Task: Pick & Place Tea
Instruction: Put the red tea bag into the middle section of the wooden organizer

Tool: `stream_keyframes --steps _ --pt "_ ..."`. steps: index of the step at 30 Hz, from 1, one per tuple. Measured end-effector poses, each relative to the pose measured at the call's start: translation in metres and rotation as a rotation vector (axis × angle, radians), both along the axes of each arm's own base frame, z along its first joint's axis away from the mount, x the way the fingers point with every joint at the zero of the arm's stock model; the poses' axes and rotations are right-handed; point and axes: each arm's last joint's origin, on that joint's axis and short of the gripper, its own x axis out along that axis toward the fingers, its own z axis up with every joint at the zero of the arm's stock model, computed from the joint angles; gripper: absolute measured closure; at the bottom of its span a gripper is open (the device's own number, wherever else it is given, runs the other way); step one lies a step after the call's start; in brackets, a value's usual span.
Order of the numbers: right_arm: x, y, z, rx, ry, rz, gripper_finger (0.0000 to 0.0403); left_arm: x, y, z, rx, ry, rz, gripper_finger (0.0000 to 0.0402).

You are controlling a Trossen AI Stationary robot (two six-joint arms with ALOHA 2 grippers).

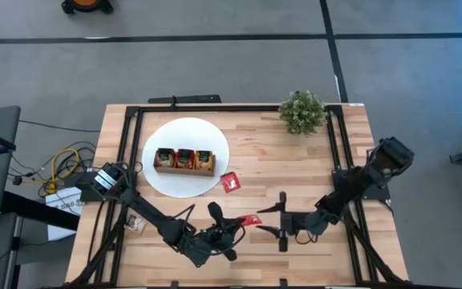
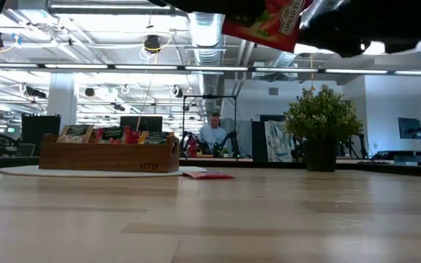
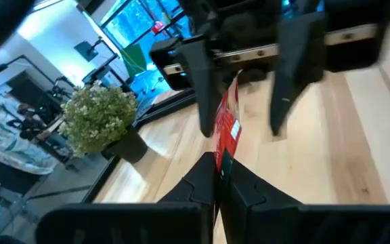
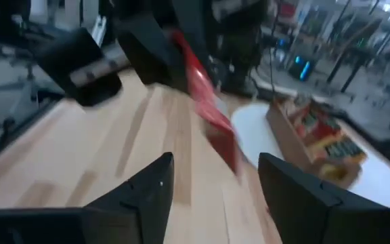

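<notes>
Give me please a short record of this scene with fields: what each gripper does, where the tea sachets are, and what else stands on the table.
left gripper: shut on red sachet, held above the table
right gripper: open, facing that sachet
loose sachet: red, flat on the table beside the white disc
wooden tray: on the disc, sachets in its compartments
potted plant: far corner, right arm's side

The pale wooden table (image 1: 295, 160) is seen from overhead and level from its surface. The small green potted plant (image 2: 320, 124) is shared by both, and the wrist views are taken close across the tabletop.
</notes>
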Motion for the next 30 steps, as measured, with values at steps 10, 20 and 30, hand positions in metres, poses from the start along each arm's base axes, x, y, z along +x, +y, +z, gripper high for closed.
stream_keyframes --steps 10,20,30 --pt "0.018 0.025 -0.006 -0.156 -0.037 -0.079 0.0327 0.0 0.001 0.0 -0.014 -0.009 0.011 0.0401" --pt "0.004 0.023 0.007 -0.192 0.028 -0.125 0.0356 -0.004 -0.005 0.001 0.015 0.003 0.009 0.0401" --pt "-0.007 0.001 0.017 -0.047 0.152 -0.21 0.0207 -0.029 0.012 0.048 0.008 0.083 0.04 0.0401"
